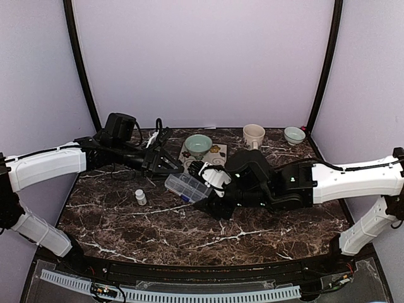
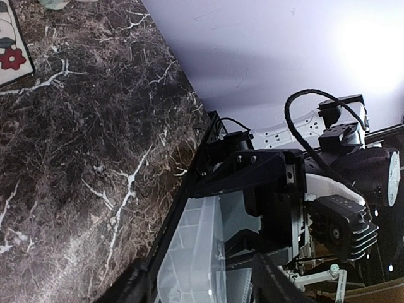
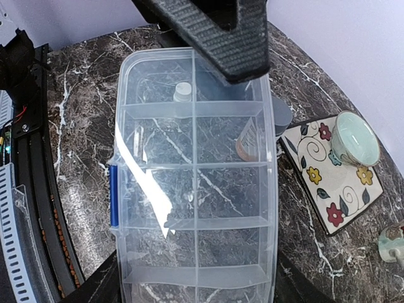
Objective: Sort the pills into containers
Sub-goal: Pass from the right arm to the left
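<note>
A clear pill box [image 1: 187,187] is seen near the middle of the marble table [image 1: 126,233] in the top view. The left gripper [image 1: 170,168] is placed at the box's 11 o'clock end and the right gripper [image 1: 208,190] at its 4 o'clock end.

In the right wrist view the box's near end is flanked by the right fingers [image 3: 95,291], which are spread wide and laid against its two long sides, so the box is pinched across its width. One ribbed finger of the left gripper is seen over the far end, at 12 o'clock. In the left wrist view clear plastic is shown between the left fingers [image 2: 134,287], but whether it is pressed by them cannot be told.

The compartments [image 3: 230,189] are laid out in two rows, and a blue latch [image 3: 113,196] is fixed at 6 o'clock on the box's side. The pills cannot be made out.

Through the plastic an orange bottle [image 3: 249,140] with a grey cap is seen. A small white bottle [image 1: 140,197] is stood at the box's 9 o'clock, apart from it. A green bowl [image 1: 198,144] on a flowered tile [image 1: 218,151] is set at 12 o'clock, a mug [image 1: 254,135] at 1 o'clock and a small bowl [image 1: 294,134] at 2 o'clock.
</note>
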You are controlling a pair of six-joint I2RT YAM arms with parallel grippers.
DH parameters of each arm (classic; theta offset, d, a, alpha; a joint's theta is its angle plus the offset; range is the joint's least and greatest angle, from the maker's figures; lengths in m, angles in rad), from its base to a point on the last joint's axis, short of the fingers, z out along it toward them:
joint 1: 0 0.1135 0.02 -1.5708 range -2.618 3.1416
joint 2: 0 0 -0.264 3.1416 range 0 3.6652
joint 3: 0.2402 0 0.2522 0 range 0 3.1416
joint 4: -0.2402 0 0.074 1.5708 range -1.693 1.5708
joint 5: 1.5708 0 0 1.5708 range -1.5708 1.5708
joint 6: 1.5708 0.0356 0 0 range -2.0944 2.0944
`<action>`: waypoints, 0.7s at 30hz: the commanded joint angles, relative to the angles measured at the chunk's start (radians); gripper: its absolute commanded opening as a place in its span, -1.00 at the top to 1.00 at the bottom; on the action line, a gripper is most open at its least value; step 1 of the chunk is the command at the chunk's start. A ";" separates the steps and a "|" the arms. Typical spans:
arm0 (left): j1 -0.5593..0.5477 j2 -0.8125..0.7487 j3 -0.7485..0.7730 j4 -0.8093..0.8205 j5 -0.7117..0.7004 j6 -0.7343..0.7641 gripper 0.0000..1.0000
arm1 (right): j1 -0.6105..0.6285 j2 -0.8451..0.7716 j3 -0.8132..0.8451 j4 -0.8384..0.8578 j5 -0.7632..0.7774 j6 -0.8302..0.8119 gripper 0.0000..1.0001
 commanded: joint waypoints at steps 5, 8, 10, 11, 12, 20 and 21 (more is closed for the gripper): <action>-0.002 -0.024 -0.021 0.014 0.076 0.006 0.36 | -0.006 0.031 0.054 0.008 -0.003 -0.053 0.31; -0.002 -0.025 -0.030 0.018 0.088 0.009 0.56 | -0.019 0.033 0.055 -0.001 -0.007 -0.065 0.31; -0.002 -0.024 -0.034 0.022 0.098 0.009 0.67 | -0.027 0.034 0.084 -0.006 -0.008 -0.073 0.31; -0.002 -0.023 -0.038 0.028 0.104 0.009 0.76 | -0.032 0.034 0.087 -0.008 -0.010 -0.078 0.31; -0.002 -0.022 -0.041 0.032 0.108 0.009 0.84 | -0.036 0.036 0.091 -0.010 -0.012 -0.084 0.30; -0.002 -0.031 -0.057 0.079 0.065 -0.016 1.00 | -0.071 0.039 0.104 -0.011 0.010 -0.116 0.03; -0.002 -0.034 -0.057 0.093 0.039 -0.027 1.00 | -0.073 0.037 0.103 -0.009 0.021 -0.117 -0.07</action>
